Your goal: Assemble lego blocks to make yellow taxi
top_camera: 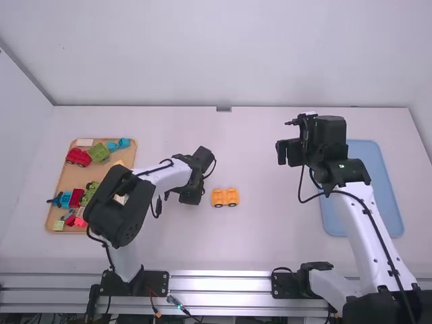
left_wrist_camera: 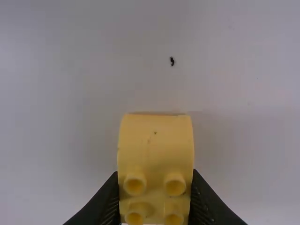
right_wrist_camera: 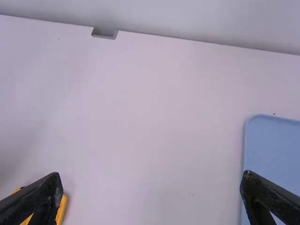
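Observation:
In the high view my left gripper (top_camera: pixel 190 197) is low over the table, just left of the orange-yellow car base (top_camera: pixel 225 197), which stands on its wheels mid-table. The left wrist view has a light yellow block (left_wrist_camera: pixel 155 150) with studs and a curved end between the fingertips of my left gripper (left_wrist_camera: pixel 154 199), shut on it. My right gripper (top_camera: pixel 282 152) is up near the blue tray's left side. In the right wrist view, my right gripper (right_wrist_camera: pixel 152 183) is open with nothing between its fingers, and the car base (right_wrist_camera: pixel 62 209) is partly hidden behind one finger.
At the far left, a wooden tray (top_camera: pixel 62 177) holds red, green, blue, pink and cream blocks. A blue tray (top_camera: pixel 386 189) lies on the right, partly under the right arm. Low metal rails run along the table's near edge.

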Controlling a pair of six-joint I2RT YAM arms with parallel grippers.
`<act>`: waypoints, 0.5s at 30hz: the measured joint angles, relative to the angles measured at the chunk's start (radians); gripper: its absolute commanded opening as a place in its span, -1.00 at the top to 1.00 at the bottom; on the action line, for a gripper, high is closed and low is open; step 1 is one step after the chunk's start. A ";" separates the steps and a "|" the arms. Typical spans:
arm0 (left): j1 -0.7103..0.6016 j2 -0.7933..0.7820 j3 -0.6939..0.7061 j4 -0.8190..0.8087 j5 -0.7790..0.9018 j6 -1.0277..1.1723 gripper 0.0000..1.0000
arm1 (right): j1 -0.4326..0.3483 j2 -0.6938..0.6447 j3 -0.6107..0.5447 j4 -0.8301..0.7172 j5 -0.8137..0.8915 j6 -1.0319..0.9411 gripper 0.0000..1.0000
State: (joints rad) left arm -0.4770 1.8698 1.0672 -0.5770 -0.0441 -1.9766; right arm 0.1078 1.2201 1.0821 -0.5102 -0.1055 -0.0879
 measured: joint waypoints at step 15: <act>0.000 0.026 0.006 -0.013 0.056 -0.026 -0.98 | 0.000 0.000 0.000 -0.002 0.000 0.003 -0.98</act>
State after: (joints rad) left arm -0.4767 1.8954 1.0737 -0.5896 0.0124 -2.0022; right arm 0.1078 1.2201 1.0817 -0.5117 -0.1055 -0.0849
